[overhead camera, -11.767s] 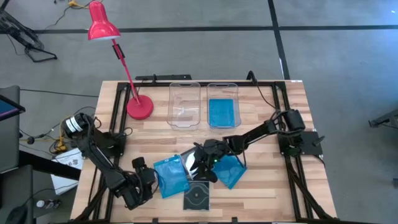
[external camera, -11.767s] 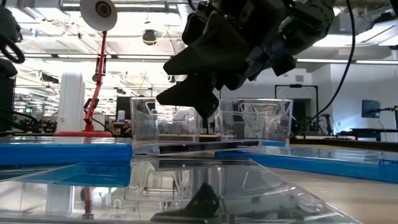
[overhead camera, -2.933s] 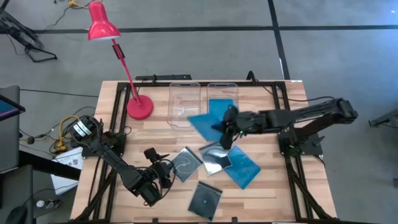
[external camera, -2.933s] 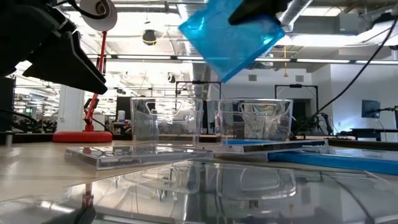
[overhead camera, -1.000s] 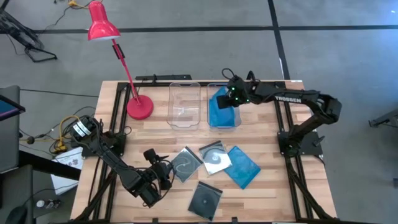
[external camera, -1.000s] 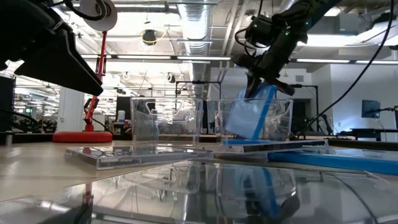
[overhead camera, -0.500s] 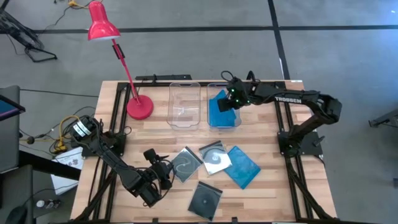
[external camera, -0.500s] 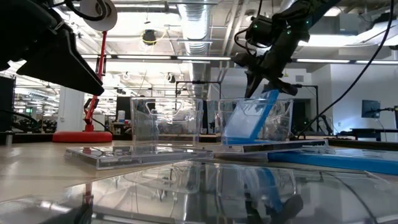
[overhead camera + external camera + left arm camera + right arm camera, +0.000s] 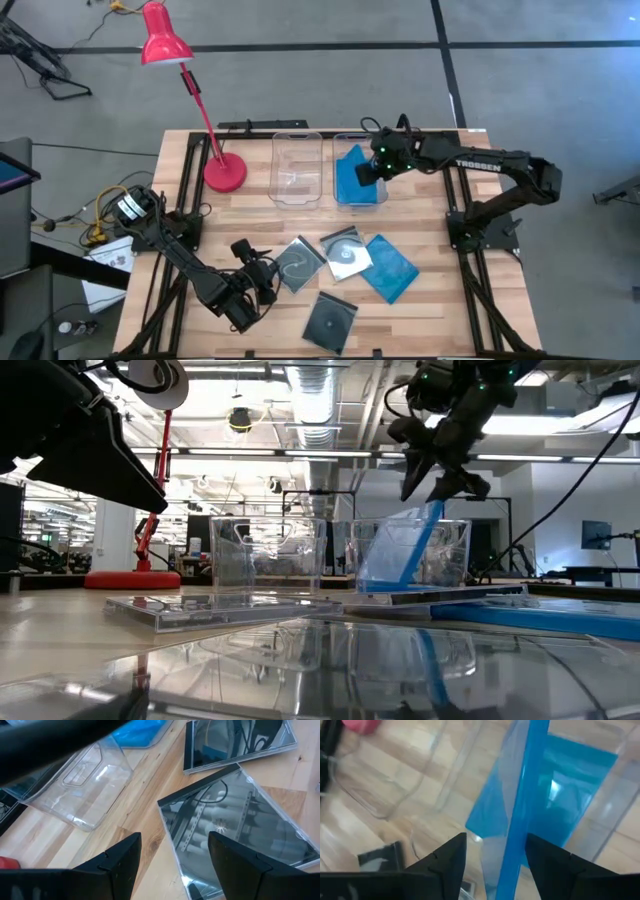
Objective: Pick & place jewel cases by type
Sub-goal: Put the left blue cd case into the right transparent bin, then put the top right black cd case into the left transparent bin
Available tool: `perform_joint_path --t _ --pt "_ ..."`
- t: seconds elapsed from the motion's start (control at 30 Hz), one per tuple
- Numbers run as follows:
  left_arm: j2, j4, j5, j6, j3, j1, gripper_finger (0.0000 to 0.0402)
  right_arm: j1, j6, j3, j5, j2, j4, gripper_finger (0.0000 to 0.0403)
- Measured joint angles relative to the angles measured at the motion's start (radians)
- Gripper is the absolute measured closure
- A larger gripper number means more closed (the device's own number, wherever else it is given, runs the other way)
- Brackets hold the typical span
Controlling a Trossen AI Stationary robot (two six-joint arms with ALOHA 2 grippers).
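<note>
We are dropping a blue case [image 9: 400,550] into the right bin [image 9: 383,196]: right gripper [image 9: 437,482] just above it, spread, empty; next, fetch another case

table [image 9: 420,300]: matt wood | bins [image 9: 297,170]: clear plastic | jewel cases [image 9: 388,268]: glossy plastic

Bright even overhead light, ceiling strip lights [image 9: 300,452] glaring, reflections on clear cases [image 9: 235,825], right wrist view blurred
</note>
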Motion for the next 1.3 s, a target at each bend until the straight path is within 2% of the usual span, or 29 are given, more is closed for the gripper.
perform_joint_path --t 0.17,0.47,0.63,0.87,1.0,1.1,1.2,1.3 --pt "0.0 0.016 0.001 0.0 0.0 0.0 0.0175 0.029 0.0 0.0 0.001 0.024 -0.066 0.0219" --pt "0.0 0.023 0.001 0.0 0.0 0.0 0.0175 0.07 -0.001 0.0 0.009 0.03 -0.057 0.023" --pt "0.0 0.023 0.001 0.0 0.0 0.0 0.0175 0.064 -0.022 0.0 0.088 0.03 -0.057 0.0234" --pt "0.0 0.023 0.022 0.001 0.0 0.0 0.0175 0.085 -0.149 0.008 0.118 0.002 -0.042 0.0237" --pt "0.0 0.021 0.144 0.034 0.0 0.026 0.0175 0.187 -0.278 0.011 0.194 -0.058 0.024 0.0237" --pt "0.0 0.037 0.175 0.092 0.0 0.05 0.0175 0.307 -0.373 0.011 0.287 -0.098 0.054 0.0239" --pt "0.0 0.097 0.253 0.219 0.0 0.068 0.0175 0.439 -0.432 0.011 0.382 -0.122 0.08 0.0242" --pt "0.0 0.175 0.358 0.369 0.0 0.081 0.0175 0.566 -0.468 0.011 0.434 -0.12 0.092 0.0245"
